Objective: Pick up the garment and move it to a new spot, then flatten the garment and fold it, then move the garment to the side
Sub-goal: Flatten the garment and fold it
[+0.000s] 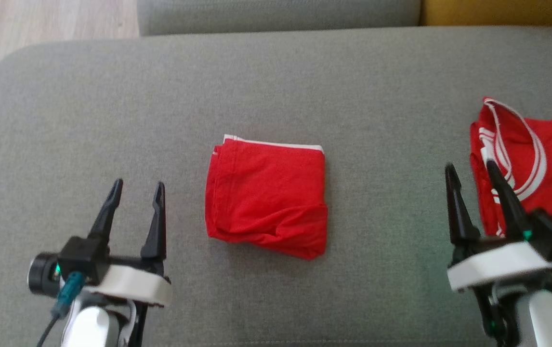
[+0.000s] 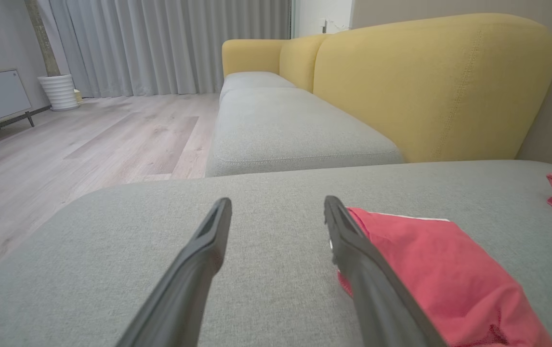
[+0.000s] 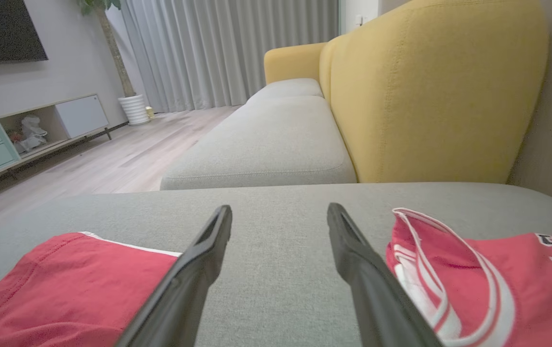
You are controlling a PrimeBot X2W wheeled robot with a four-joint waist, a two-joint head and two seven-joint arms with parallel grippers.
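A red garment (image 1: 266,193) lies folded into a rough square in the middle of the grey sofa seat (image 1: 276,82), a white hem along its far edge. It also shows as the red folded garment (image 2: 430,270) beside my left fingers and the same garment (image 3: 64,284) at the lower left. A second red garment, a jersey (image 1: 545,154) with white trim, lies at the seat's right edge, jersey (image 3: 497,270) just right of my right fingers. My left gripper (image 1: 138,188) is open and empty, left of the folded piece. My right gripper (image 1: 469,166) is open and empty, at the jersey's left edge.
The seat's rounded left corner drops to a wood floor (image 1: 40,24). Another grey cushion (image 1: 276,14) adjoins the far edge, with a yellow backrest (image 2: 430,86) on the right. Bare grey fabric lies between the two garments and left of the folded one.
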